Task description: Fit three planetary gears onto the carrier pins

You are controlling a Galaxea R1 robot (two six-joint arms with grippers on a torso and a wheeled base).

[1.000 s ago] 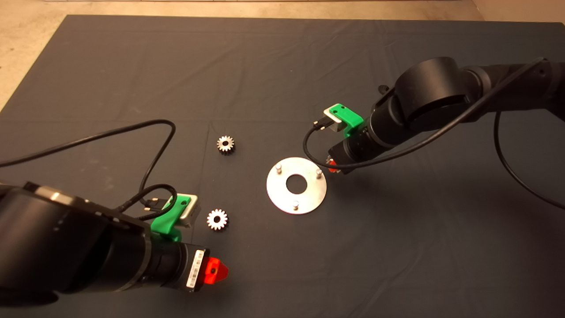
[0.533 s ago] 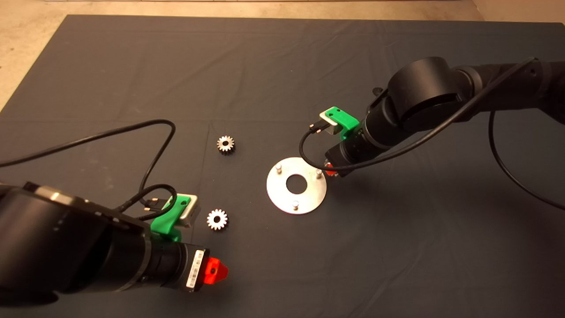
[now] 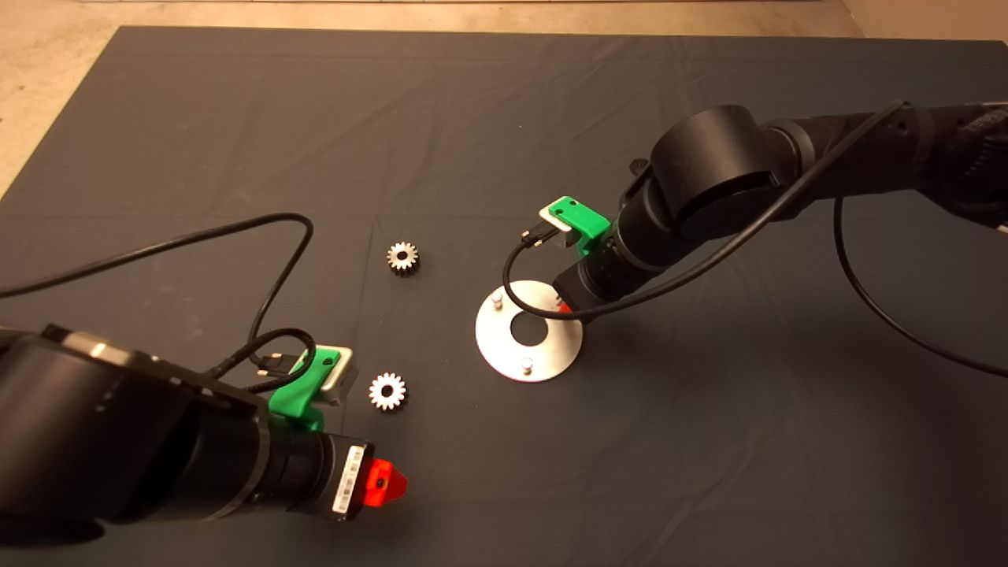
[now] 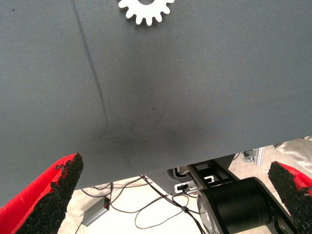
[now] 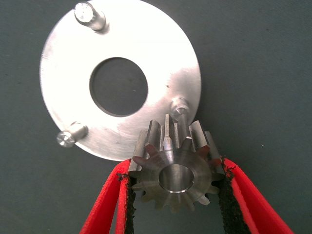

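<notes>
Head view gives me the dark mat [image 3: 488, 126] over the table, pale floor [image 3: 47, 71] past its far edge. My right hand [image 5: 174, 195] is clamped on a gear [image 5: 174, 168] just beside one pin [image 5: 179, 106] of the disc [image 5: 161, 58]. My left hand [image 4: 173, 197] waits spread wide, holding nothing, near another gear [image 3: 387, 390].

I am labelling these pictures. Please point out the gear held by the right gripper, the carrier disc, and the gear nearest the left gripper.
held gear [image 5: 174, 176], right wrist view, its flat face beside the bore.
carrier disc [image 3: 551, 358], head view, bare metal near its rim.
loose gear [image 3: 387, 391], head view, its centre.
</notes>
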